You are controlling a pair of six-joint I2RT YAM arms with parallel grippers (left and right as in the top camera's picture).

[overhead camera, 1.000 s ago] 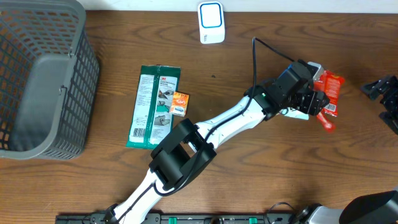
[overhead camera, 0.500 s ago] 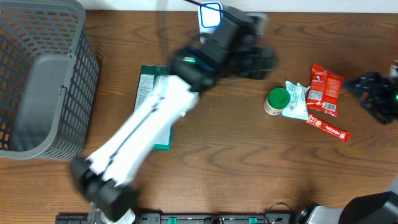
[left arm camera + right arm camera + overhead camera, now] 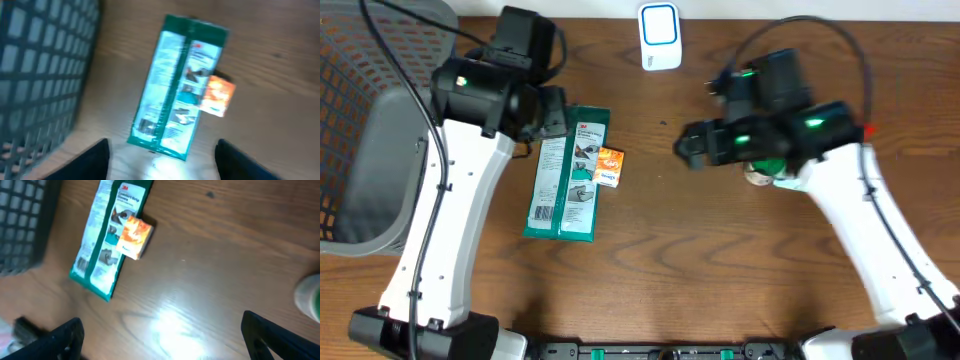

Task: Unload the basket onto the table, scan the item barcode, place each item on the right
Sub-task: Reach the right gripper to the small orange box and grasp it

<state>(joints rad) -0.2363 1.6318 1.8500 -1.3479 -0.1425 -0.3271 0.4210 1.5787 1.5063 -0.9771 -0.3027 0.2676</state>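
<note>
Since a second ago the left arm has swung from the 3 o'clock side of the tabletop (image 3: 670,260) over to 10 o'clock, and the right arm has come in over the middle. The left end effector (image 3: 548,110) hangs at the 12 o'clock end of the green packet (image 3: 567,170), fingers moderately apart and holding nothing. The right end effector (image 3: 688,147), at 3 o'clock from the packet, is spread wide and empty. An orange box (image 3: 608,165) touches the packet's 3 o'clock edge. The white scanner (image 3: 660,37) stands at 12 o'clock, the basket (image 3: 360,120) at 9 o'clock.
</note>
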